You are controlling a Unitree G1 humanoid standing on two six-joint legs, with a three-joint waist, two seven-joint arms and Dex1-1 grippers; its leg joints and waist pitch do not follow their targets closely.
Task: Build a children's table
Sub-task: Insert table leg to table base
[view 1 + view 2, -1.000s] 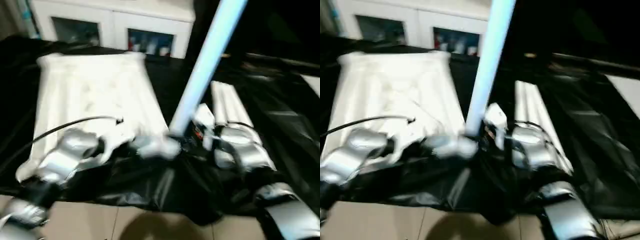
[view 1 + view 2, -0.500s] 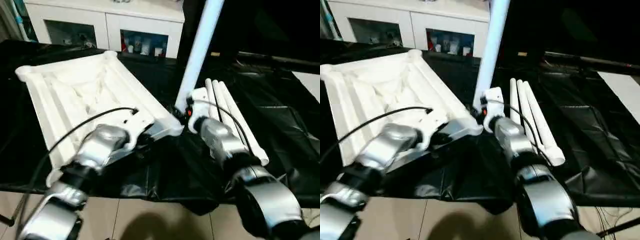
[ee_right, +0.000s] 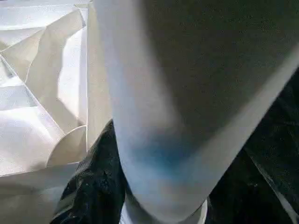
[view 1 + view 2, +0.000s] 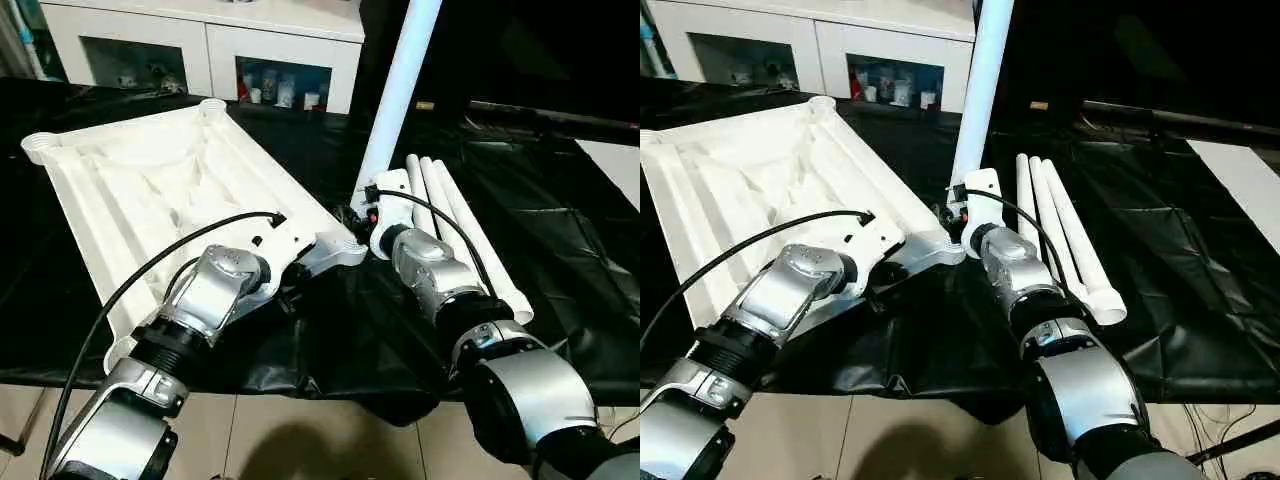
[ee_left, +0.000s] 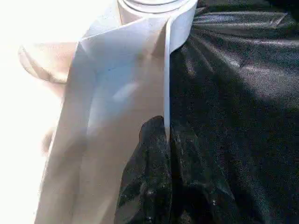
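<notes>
The white tabletop (image 4: 150,190) lies upside down on the black sheet, its ribbed underside facing up. My left gripper (image 5: 167,133) is shut on the thin rim wall close to the near right corner socket (image 5: 154,9). One white leg (image 4: 395,100) stands nearly upright with its lower end at that corner socket (image 4: 350,245). My right gripper (image 4: 360,215) is closed around the leg just above the socket, and a black finger (image 3: 93,186) shows beside the tube. Three more legs (image 4: 460,225) lie side by side on the sheet to the right.
A black sheet (image 4: 560,220) covers the work surface and hangs over its near edge above the tiled floor (image 4: 300,440). A white cabinet with glass doors (image 4: 200,50) stands behind. A black cable (image 4: 150,265) loops over my left forearm.
The camera has shifted and steadied. Both grippers keep their holds, the left on the tabletop rim and the right on the upright leg at the corner socket.
</notes>
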